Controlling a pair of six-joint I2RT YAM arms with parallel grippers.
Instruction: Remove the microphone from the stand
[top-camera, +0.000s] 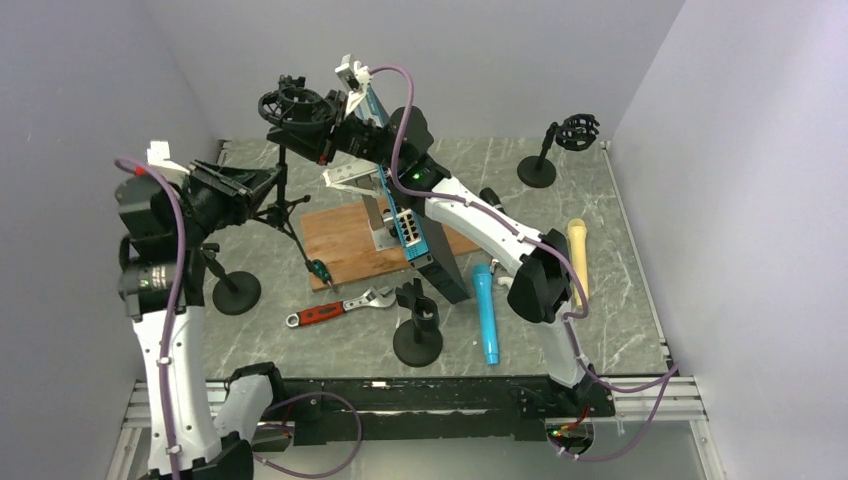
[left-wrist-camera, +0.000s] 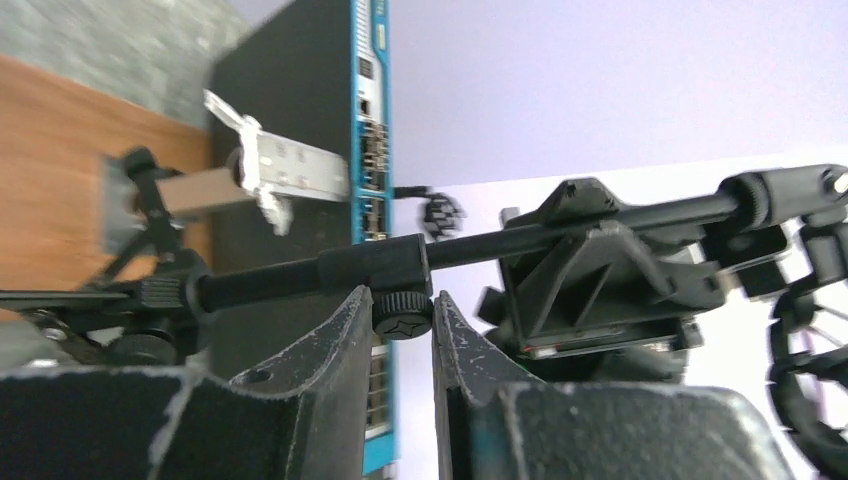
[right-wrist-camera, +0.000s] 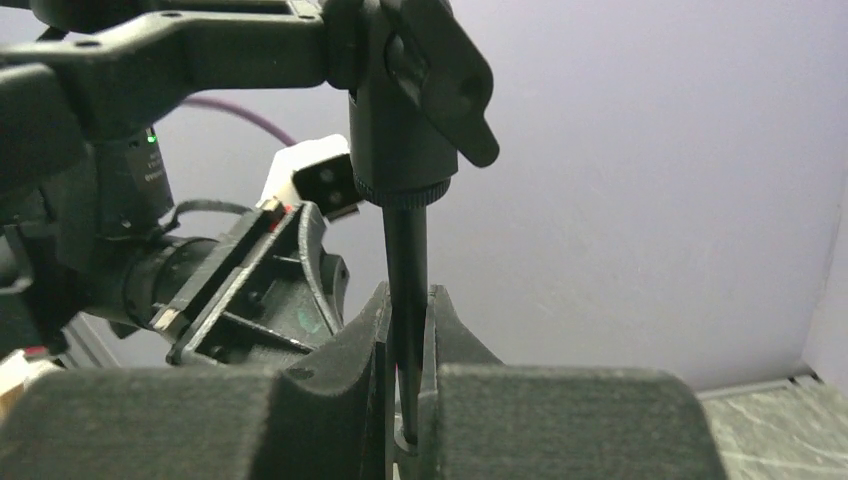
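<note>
A black tripod stand (top-camera: 284, 190) rises at the back left with a round shock mount (top-camera: 293, 104) on top. I cannot tell if a microphone sits in the mount. My left gripper (top-camera: 268, 188) is shut on the stand's small knurled knob (left-wrist-camera: 403, 313), under the stand's pole (left-wrist-camera: 300, 278). My right gripper (top-camera: 326, 140) is shut on the thin pole (right-wrist-camera: 404, 250) just below the mount's clamp (right-wrist-camera: 415, 90). A blue microphone (top-camera: 486, 315) and a beige microphone (top-camera: 577, 258) lie on the table at the right.
A black and blue network switch (top-camera: 420, 225) stands on a wooden board (top-camera: 340, 240) under my right arm. A red-handled wrench (top-camera: 335, 310), a screwdriver (top-camera: 316, 267), and three other stands (top-camera: 418, 328) (top-camera: 237, 292) (top-camera: 545, 160) are on the table.
</note>
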